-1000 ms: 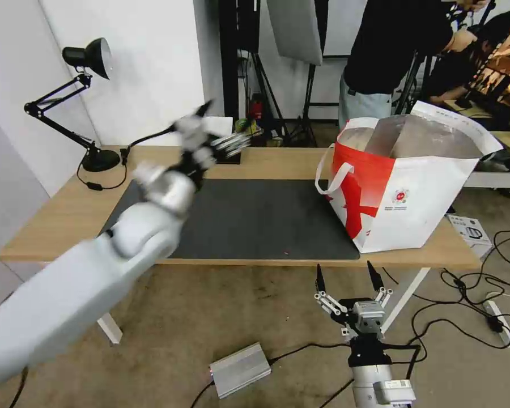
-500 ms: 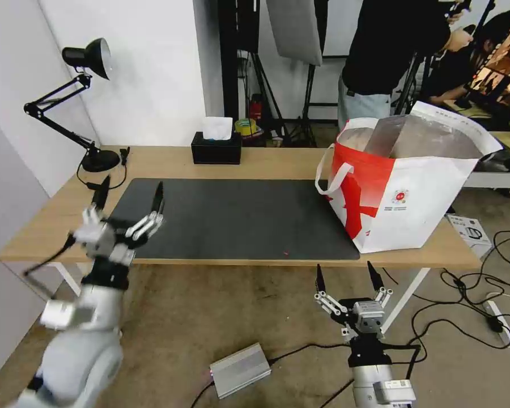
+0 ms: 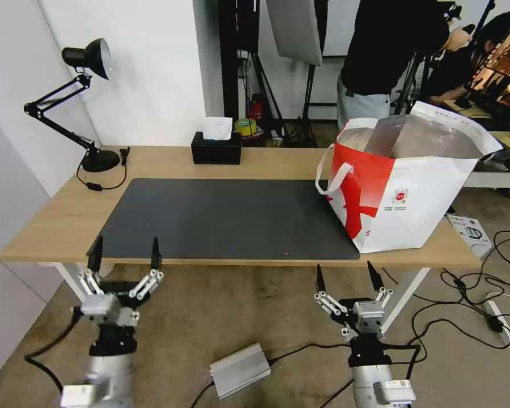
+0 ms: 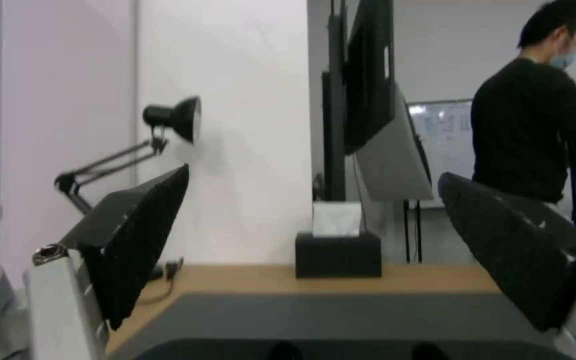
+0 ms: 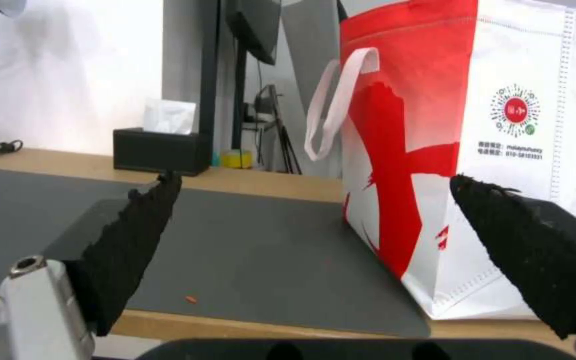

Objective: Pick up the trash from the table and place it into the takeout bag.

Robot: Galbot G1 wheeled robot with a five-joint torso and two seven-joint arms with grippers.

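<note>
Left gripper (image 3: 124, 253): fingers spread, empty, above table height at near table edge, left side | Right gripper (image 3: 345, 277): fingers spread, empty, above table height just off near edge, in front of takeout bag (image 3: 405, 192) | Takeout bag: upright on table (image 3: 56, 221), touching right end of dark grey mat (image 3: 226, 218) | Small red scrap (image 3: 285, 253) on mat near its front edge.

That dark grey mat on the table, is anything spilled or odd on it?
One small red scrap lies on the dark grey rectangular mat near its front edge, left of the white and red takeout bag. Otherwise nothing stands out.
</note>
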